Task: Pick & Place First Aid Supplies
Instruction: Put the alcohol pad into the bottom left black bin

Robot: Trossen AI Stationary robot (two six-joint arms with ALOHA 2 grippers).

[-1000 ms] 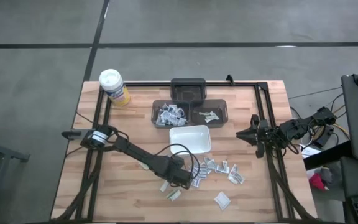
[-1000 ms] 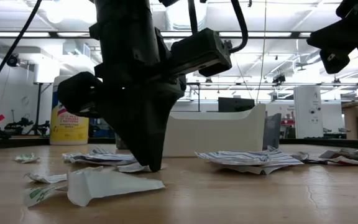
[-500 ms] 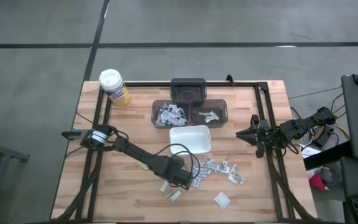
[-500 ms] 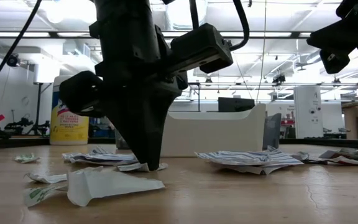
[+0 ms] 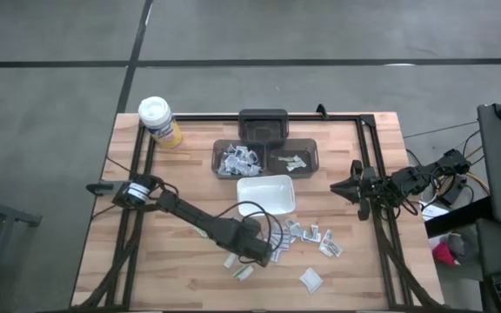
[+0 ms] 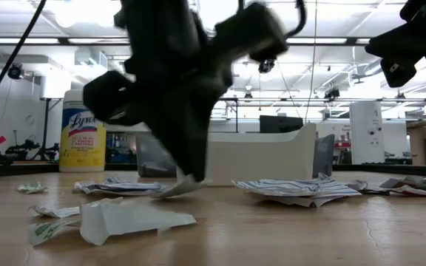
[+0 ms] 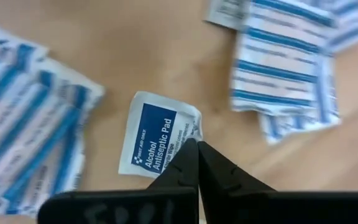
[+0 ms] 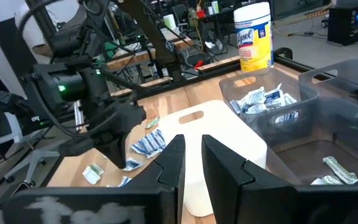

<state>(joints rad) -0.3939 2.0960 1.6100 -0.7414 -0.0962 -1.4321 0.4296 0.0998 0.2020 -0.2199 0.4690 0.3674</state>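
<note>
My left gripper is near the table's front middle, shut on a small white and blue packet printed "Alcohol Antiseptic Pad". In the low view the packet hangs from the fingertips just above the wood. More first aid packets lie flat on the table around it, and some lie in the dark bins. My right gripper waits at the table's right side, nearly shut, with nothing between its fingers. My left gripper pinches the packet's edge near one corner between its two fingertips. The fingers come from above, slanting down. The packet hangs tilted below them, its free end lowest; whether that end touches the table I cannot tell.
A white tray sits mid-table, just beyond the packets. Behind it stand two dark bins and a third. A yellow canister with a white lid stands at the far left. Greenish packets lie near the front edge.
My left gripper has gone up from the table and tipped over a little. The packet, which lay flat under its fingertips, has come up with it and now hangs tilted.
</note>
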